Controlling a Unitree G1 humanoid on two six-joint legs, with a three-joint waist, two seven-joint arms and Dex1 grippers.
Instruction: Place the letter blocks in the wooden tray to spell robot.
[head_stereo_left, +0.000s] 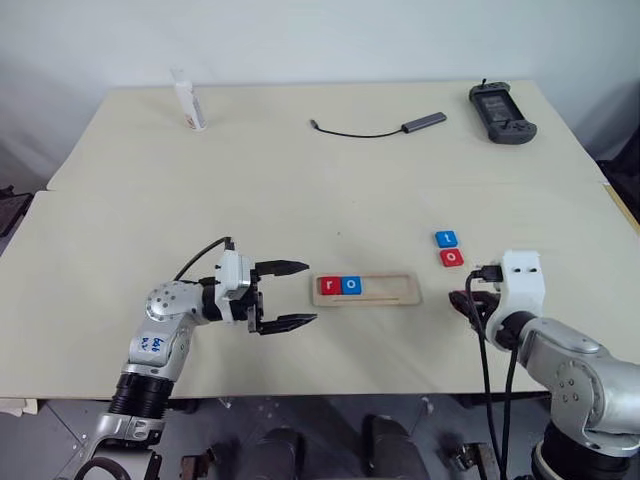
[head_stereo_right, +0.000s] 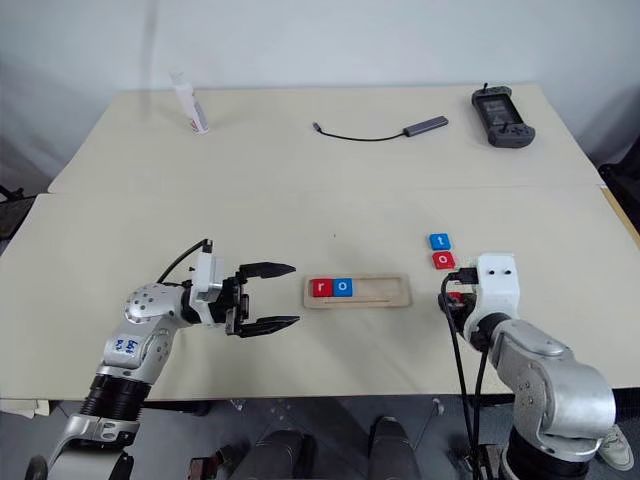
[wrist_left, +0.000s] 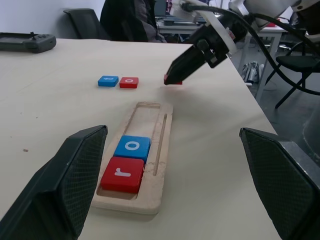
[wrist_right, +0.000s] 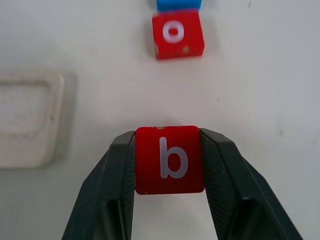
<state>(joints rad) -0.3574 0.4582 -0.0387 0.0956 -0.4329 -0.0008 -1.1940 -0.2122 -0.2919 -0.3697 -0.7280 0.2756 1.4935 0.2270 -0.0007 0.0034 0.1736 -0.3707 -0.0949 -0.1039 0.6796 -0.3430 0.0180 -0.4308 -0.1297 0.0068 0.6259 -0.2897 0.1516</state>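
Blue block (wrist_right: 178, 4) cut off, letter unseen.

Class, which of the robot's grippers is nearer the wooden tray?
Left. The left gripper sits open beside the wooden tray; the right gripper, gripping the red b block, hangs farther off.

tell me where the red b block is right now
The red b block sits between the right gripper fingers, near the red o block, right of the wooden tray.

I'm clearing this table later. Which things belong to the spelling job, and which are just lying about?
Job: wooden tray holding red r and blue o; red b between the right gripper fingers; blue t and red o on the table.

Lying about: white tube, cable with adapter, handheld controller.
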